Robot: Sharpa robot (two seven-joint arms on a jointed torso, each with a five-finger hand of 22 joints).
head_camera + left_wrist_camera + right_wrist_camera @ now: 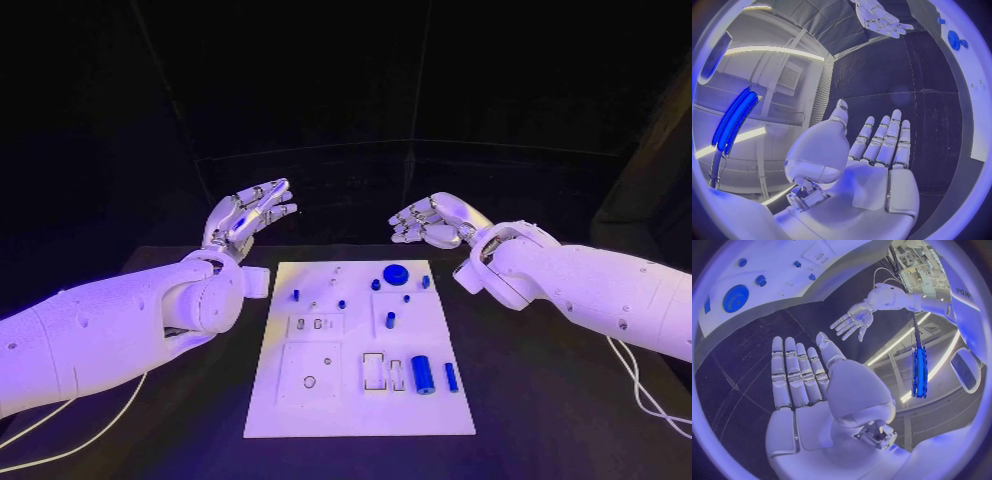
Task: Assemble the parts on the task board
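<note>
Two hands are hovering beyond the far end of the task board (361,420), and neither is holding anything. Starting on your left, the left hand (248,215) is hanging above the table (173,440) past the board's far-left corner, half open with fingers together and slightly curled. Moving inward, the board is lying in the middle of the table with the parts on it: a round blue disc (394,271) near the far edge, small blue pegs (375,285) just below it, and a thick blue cylinder (423,374) beside a thinner blue pin (451,376) near the close end. On your right, the right hand (428,222) is floating past the far-right corner, open and touching nothing.

You are risking a knock here: the small pegs are sitting close together, so fingers coming down for one could be toppling its neighbours. The cylinder looks likely to roll if nudged sideways.
</note>
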